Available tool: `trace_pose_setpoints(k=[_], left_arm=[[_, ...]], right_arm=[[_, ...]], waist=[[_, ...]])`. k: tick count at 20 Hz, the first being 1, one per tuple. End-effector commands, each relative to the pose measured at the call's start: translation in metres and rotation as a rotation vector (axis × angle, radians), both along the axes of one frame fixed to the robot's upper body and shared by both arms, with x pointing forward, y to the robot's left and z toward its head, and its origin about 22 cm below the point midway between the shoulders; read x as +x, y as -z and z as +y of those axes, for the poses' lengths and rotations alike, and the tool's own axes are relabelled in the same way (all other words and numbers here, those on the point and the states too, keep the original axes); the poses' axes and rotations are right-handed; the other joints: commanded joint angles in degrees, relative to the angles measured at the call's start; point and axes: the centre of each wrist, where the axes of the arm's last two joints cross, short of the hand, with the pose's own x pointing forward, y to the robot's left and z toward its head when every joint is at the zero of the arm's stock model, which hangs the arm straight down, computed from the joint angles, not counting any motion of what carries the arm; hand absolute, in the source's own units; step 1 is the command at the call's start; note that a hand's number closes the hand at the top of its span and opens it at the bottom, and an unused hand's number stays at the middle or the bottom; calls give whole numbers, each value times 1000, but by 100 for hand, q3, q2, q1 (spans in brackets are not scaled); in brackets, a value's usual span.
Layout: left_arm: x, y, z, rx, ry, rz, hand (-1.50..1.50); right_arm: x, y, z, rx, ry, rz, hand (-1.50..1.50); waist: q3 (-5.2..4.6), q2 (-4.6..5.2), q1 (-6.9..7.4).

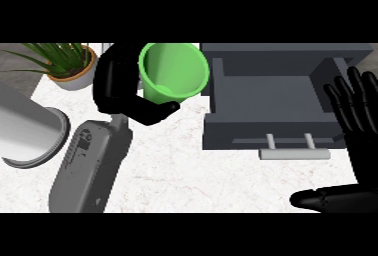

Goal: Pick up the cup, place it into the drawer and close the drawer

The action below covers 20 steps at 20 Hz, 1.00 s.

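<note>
A green cup is held up above the counter, just left of the open dark grey drawer. My left hand is shut on the cup, fingers curled round its left side and thumb across its lower edge. The cup's open mouth faces the view. The drawer stands pulled out, its inside bare, with a pale bar handle at its front. My right hand rests open at the right edge, fingers up, beside the drawer's right wall.
A potted plant stands at the back left. A large grey cylinder lies at the left edge. The marble counter spreads in front of the drawer.
</note>
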Motion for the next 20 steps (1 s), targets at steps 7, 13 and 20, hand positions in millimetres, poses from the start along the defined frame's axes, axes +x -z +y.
trace_pose_setpoints(k=[7, 13, 20], left_arm=[[34, -44, -42, 101, 17, 35, 150], [39, -44, -81, 172, -2, 65, 150], [60, -61, -101, 164, -18, 100, 150]], right_arm=[[7, 8, -3, 20, 8, 19, -150], [1, 2, 7, -9, -9, 12, -150], [5, 19, -10, -7, 5, -2, -150]], waist=[[0, 13, -11], [-1, 9, -60], [2, 20, -92]])
